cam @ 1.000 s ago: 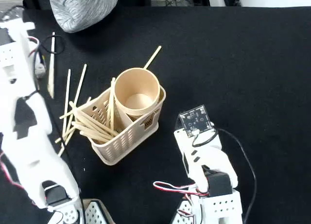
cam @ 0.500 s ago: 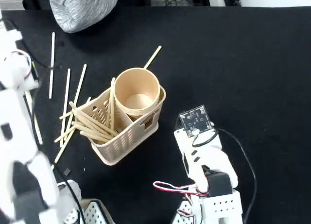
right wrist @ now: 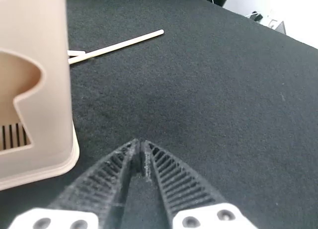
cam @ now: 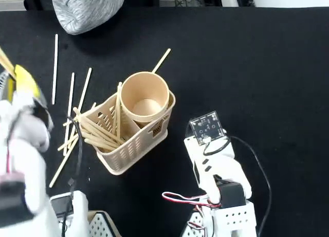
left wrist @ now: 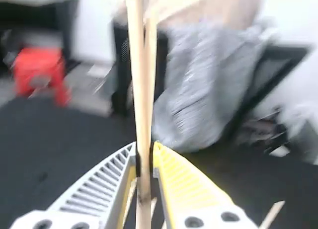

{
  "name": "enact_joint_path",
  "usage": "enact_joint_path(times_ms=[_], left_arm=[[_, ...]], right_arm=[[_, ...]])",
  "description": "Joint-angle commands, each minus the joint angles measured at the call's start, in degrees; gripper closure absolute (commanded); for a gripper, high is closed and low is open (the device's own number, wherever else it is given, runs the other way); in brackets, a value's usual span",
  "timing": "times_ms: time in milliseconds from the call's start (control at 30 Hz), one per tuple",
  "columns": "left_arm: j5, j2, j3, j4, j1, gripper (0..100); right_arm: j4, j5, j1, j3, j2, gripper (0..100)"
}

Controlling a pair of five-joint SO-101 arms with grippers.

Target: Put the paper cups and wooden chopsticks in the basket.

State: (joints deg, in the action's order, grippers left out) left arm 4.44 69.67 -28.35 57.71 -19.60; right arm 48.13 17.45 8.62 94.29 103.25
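While left tool (left wrist: 144, 145) clamps chopstick (left wrist: 138, 65), right tool (right wrist: 140, 142) closed, empty; 1 paper cup (cam: 149, 87) in 1 basket (cam: 131, 149).

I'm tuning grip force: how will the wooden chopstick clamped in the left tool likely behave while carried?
The chopstick looks thin and straight, so probably stiff and light. The left tool pinches it with a long length sticking out past the tips, so it may pivot or slip. Dropped on the table, it might roll.
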Motion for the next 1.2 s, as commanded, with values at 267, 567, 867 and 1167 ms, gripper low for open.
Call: enact_joint_path(times_ms=[267,567,867,1167], left_arm=[[0.79,32.18,-15.96,-4.13,23.87,97],[0.44,32.44,-14.20,-16.26,25.45,97],[0.79,25.41,-11.82,-9.76,25.89,97],[0.88,24.53,-13.76,-5.01,25.89,97]], right_arm=[[-0.70,-0.18,-0.79,-1.89,5.23,98.6],[-0.70,-0.18,-0.79,-1.89,5.23,98.6],[-0.70,-0.18,-0.79,-1.89,5.23,98.6],[-0.79,-0.18,-0.79,-1.89,5.23,98.5]])
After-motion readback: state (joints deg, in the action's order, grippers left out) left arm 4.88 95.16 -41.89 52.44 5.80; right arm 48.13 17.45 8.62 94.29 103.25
